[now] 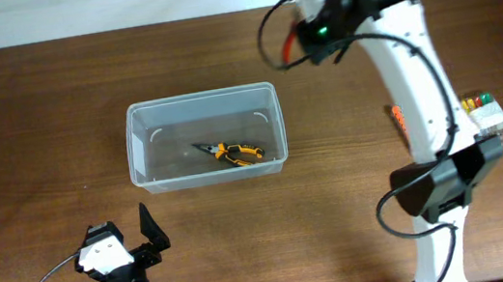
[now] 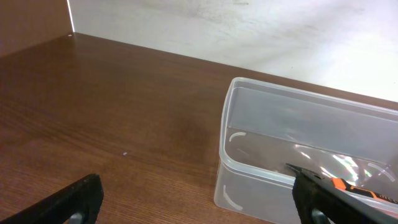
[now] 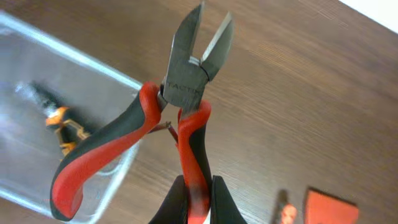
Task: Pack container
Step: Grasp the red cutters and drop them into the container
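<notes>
Overhead view: one clear rectangular container (image 1: 199,96) sits on the brown desk (image 1: 24,112), slightly left of centre, holding one pair of orange-handled pliers (image 1: 232,152) lying flat toward its right end. The left end effector (image 1: 124,243) rests near the front edge, apart from the container. The right end effector (image 1: 313,18) hangs beyond the container's far right corner, carrying one pair of red-handled cutters (image 1: 288,47). A small clear box with coloured tips (image 1: 487,114) lies partly under the right arm. Left wrist view: the left end effector (image 2: 196,205) is spread wide, nothing between its fingers (image 2: 74,200); the container (image 2: 261,174) stands ahead to the right, with the pliers (image 2: 348,186) inside. Right wrist view: the right end effector (image 3: 198,200) is clamped on one handle of the cutters (image 3: 186,93), blades pointing away and slightly parted; the container (image 3: 74,59), with the pliers (image 3: 62,127) in it, lies lower left.
</notes>
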`<control>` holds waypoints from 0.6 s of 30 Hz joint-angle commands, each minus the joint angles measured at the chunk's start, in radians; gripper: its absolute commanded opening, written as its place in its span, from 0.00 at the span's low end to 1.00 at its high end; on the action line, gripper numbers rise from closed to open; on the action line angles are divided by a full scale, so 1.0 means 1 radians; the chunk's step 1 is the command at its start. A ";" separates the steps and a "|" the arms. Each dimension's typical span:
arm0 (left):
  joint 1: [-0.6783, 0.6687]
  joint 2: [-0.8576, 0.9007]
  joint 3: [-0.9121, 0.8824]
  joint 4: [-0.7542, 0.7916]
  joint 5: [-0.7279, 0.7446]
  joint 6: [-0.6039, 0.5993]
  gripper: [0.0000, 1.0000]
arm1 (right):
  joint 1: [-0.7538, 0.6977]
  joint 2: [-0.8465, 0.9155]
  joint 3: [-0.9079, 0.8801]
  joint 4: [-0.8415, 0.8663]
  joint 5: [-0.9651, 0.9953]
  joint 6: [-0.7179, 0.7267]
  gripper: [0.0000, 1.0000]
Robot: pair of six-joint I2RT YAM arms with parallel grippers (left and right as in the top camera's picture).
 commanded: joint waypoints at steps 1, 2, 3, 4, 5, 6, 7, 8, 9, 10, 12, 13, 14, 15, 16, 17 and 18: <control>-0.003 -0.005 -0.003 -0.002 -0.003 0.009 0.99 | 0.093 0.002 -0.008 0.004 -0.009 -0.029 0.04; -0.003 -0.005 -0.003 -0.002 -0.003 0.009 0.99 | 0.126 0.003 -0.015 0.007 -0.009 -0.029 0.04; -0.003 -0.005 -0.003 -0.002 -0.004 0.009 0.99 | 0.146 0.003 -0.023 0.007 -0.009 -0.029 0.04; -0.003 -0.005 -0.003 -0.002 -0.003 0.009 0.99 | 0.166 0.003 -0.039 0.008 -0.009 -0.029 0.04; -0.003 -0.005 -0.003 -0.002 -0.003 0.009 0.99 | 0.172 0.003 -0.047 0.008 -0.010 -0.029 0.04; -0.003 -0.005 -0.003 -0.002 -0.004 0.009 0.99 | 0.192 0.003 -0.087 0.013 -0.010 -0.029 0.04; -0.003 -0.005 -0.003 -0.002 -0.003 0.009 0.99 | 0.198 0.003 -0.107 0.019 -0.010 -0.028 0.04; -0.003 -0.005 -0.003 -0.002 -0.003 0.009 0.99 | 0.205 0.003 -0.146 0.029 -0.014 -0.029 0.04; -0.003 -0.005 -0.003 -0.002 -0.003 0.009 0.99 | 0.209 0.003 -0.176 0.041 -0.018 -0.029 0.04; -0.003 -0.005 -0.003 -0.002 -0.004 0.009 0.99 | 0.211 0.003 -0.212 0.057 -0.026 -0.029 0.04; -0.003 -0.005 -0.003 -0.002 -0.003 0.009 0.99 | 0.212 0.003 -0.293 0.094 -0.045 -0.028 0.04; -0.003 -0.005 -0.003 -0.002 -0.003 0.009 0.99 | 0.212 0.003 -0.340 0.116 -0.053 -0.028 0.04; -0.003 -0.005 -0.003 -0.002 -0.003 0.009 0.99 | 0.212 0.003 -0.381 0.134 -0.055 -0.029 0.04; -0.003 -0.005 -0.003 -0.002 -0.003 0.009 0.99 | 0.212 0.003 -0.405 0.145 -0.055 -0.029 0.04; -0.003 -0.005 -0.003 -0.002 -0.003 0.009 0.99 | 0.212 0.003 -0.438 0.163 -0.055 -0.028 0.04; -0.003 -0.005 -0.003 -0.002 -0.003 0.009 0.99 | 0.212 0.003 -0.469 0.182 -0.055 -0.028 0.04; -0.003 -0.005 -0.003 -0.002 -0.003 0.009 0.99 | 0.212 0.003 -0.485 0.192 -0.057 -0.029 0.04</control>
